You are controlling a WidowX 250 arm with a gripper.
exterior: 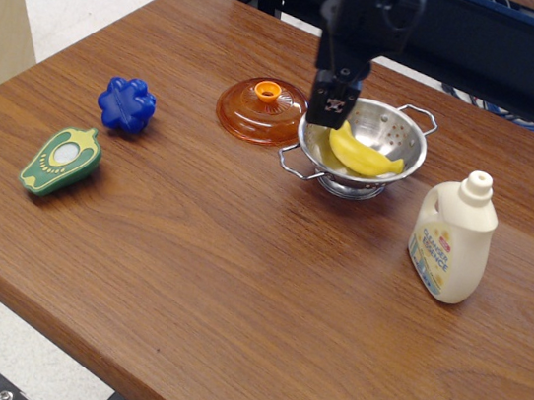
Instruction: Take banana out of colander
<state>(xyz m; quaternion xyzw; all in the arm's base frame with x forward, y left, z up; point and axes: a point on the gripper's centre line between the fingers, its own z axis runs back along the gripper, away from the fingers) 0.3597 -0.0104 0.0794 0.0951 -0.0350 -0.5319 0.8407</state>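
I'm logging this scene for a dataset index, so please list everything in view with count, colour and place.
banana: 1, yellow, lying inside the colander
colander: 1, shiny steel, table centre-back
lid: 1, translucent orange, just left of the colander
knobbly toy: 1, blue, table left
avocado toy: 1, green and yellow, front of the blue toy
bottle: 1, cream, upright, right of the colander
table: 1, brown wood
pincer: 1, black, over the colander's left rim at the banana's end; opening not discernible

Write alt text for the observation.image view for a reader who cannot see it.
A black robot gripper hangs over the left end of a yellow banana lying in a steel colander on a wooden table. An orange lid sits left of the colander, a cream bottle to its right.
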